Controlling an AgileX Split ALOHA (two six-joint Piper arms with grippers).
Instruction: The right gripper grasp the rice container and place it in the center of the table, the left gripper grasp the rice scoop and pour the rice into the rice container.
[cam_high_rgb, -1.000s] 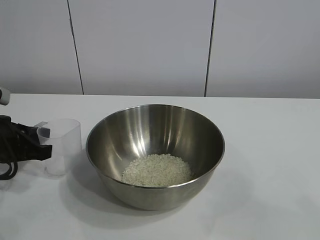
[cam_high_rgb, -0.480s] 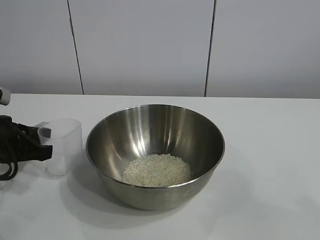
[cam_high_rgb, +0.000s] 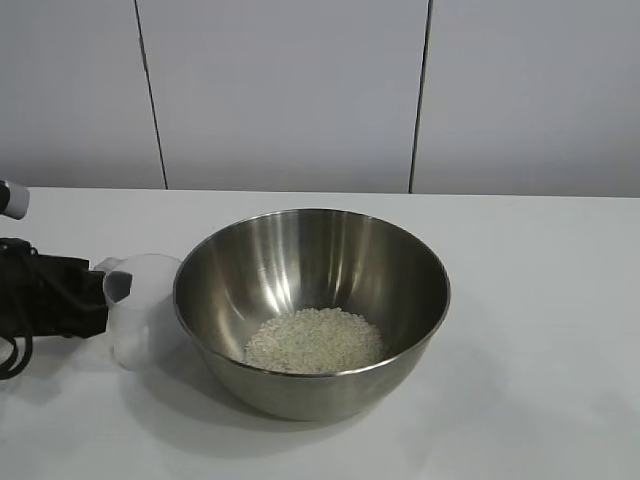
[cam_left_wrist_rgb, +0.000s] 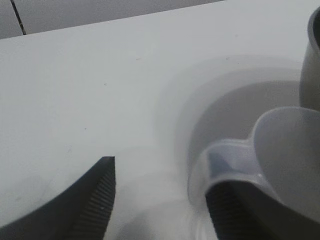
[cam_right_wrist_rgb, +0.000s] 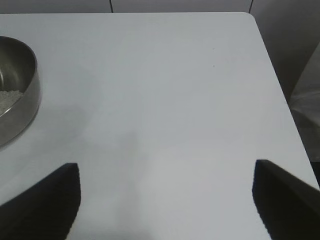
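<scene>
Fingers (cam_left_wrist_rgb: 97, 200) of the left gripper (cam_high_rgb: 95, 298) stand apart, w/ the rice scoop (cam_high_rgb: 140, 310) at the tip of one of them and nothing pinched between. In the left wrist view one ribbed pad sits against the scoop's tab handle, the other well clear over bare table. Gripper itself is at the far left edge of the scene, low over the table (cam_high_rgb: 540, 330), black cables trailing off beside it.

Scoop leans toward the rice container (cam_high_rgb: 311, 305), its mouth tipped up and open; it looks empty. It sits just beside the bowl's left wall; can't tell if they touch.

Rice container is upright, roughly mid-table, shiny steel w/ a rolled rim. Rice (cam_high_rgb: 314, 340) lies in a low heap at the bottom, toward the near side.

Right gripper (cam_right_wrist_rgb: 167, 200) shows only in its own wrist view: fingers spread wide, empty, over bare tabletop, well to the right of the bowl, whose edge just peeks in there.

Table is plain white, matte; its rounded far right corner is visible from the right wrist view. Behind it, pale grey wall panels (cam_high_rgb: 285, 90) w/ two thin dark vertical seams.
</scene>
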